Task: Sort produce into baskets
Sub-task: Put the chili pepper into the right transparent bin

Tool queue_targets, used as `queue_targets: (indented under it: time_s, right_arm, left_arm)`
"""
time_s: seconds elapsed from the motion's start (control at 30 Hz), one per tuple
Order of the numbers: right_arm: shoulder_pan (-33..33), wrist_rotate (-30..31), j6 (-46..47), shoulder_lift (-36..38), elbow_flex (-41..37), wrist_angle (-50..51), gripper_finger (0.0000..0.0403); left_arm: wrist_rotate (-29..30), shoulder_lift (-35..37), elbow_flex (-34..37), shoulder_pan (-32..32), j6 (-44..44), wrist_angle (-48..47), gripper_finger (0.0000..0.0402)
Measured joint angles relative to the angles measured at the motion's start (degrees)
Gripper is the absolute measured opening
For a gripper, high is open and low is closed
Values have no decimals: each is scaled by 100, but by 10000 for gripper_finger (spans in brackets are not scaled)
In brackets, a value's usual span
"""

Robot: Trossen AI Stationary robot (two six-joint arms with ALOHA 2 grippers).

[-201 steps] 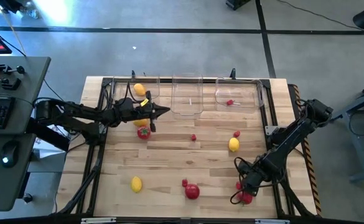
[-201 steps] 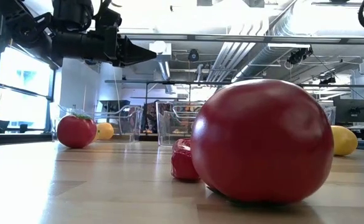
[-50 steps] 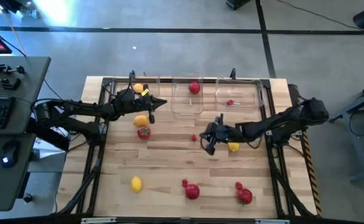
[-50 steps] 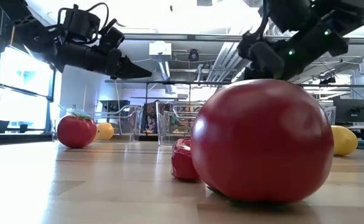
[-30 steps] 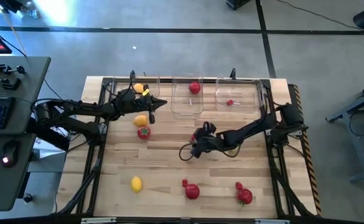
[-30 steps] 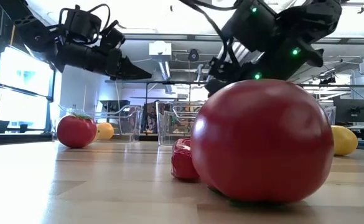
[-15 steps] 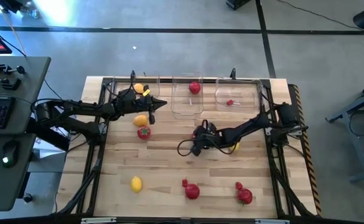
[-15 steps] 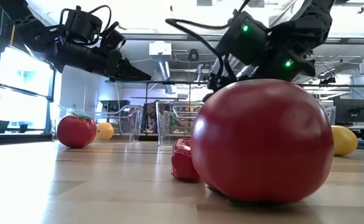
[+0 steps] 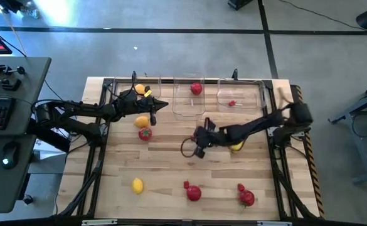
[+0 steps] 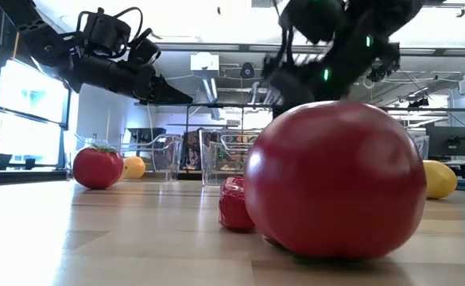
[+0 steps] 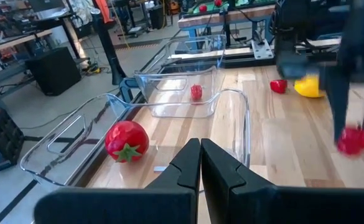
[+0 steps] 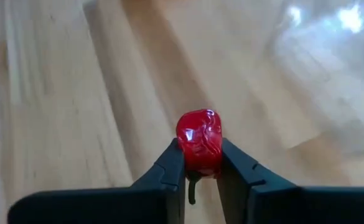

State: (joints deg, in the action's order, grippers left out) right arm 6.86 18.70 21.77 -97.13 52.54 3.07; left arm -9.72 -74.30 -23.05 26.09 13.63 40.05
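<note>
My right gripper point(image 12: 199, 163) hangs over mid-table point(image 9: 198, 147), shut on a small red berry point(image 12: 199, 142). My left gripper point(image 11: 200, 157) is shut and holds nothing; it hovers near the far left point(image 9: 163, 103), in front of the baskets. Three clear baskets stand side by side along the far edge. The left basket point(image 9: 128, 100) holds a lemon point(image 9: 139, 90). The middle one point(image 9: 184, 108) holds a red round fruit point(image 9: 196, 88), and the right one point(image 9: 249, 100) holds a berry point(image 9: 231, 103). My right gripper pinches the berry's two opposite sides point(image 12: 184, 149) between its two fingers. The fingers come from above and point down. The berry sticks out past the fingertips point(image 12: 177, 163). In the left wrist view the berry point(image 11: 353, 140) hangs at the fingers' lower end and looks clear of the wood.
Loose on the table lie a lemon point(image 9: 142, 122), a green-topped red fruit point(image 9: 145, 133), a lemon point(image 9: 137, 185) at near left, a berry point(image 9: 186, 184) beside a round red fruit point(image 9: 194, 193), and red ones point(image 9: 246, 197) at near right. A lemon point(image 9: 236, 147) lies under my right arm.
My right gripper has moved from the near right to the red berry at mid-table, then risen slightly. The berry is no longer on the wood and now sits between its fingers. My left arm has shifted slightly.
</note>
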Motion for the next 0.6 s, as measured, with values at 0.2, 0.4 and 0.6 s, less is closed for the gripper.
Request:
queue_targets:
  time_s: [0.2, 0.4, 0.6]
  right_arm:
    - [-728, 809, -384, 1468, 421, 1886, 44]
    - [-2349, 1250, -235, 2277, 572, 3334, 43]
    - [-4012, 31, -898, 1919, 570, 3528, 48]
  left_arm:
    - [-3, 0, 0, -4, -1, -7, 0]
    - [-9, 0, 0, -66, -2, -26, 0]
    - [-15, 0, 0, -74, 0, -22, 0]
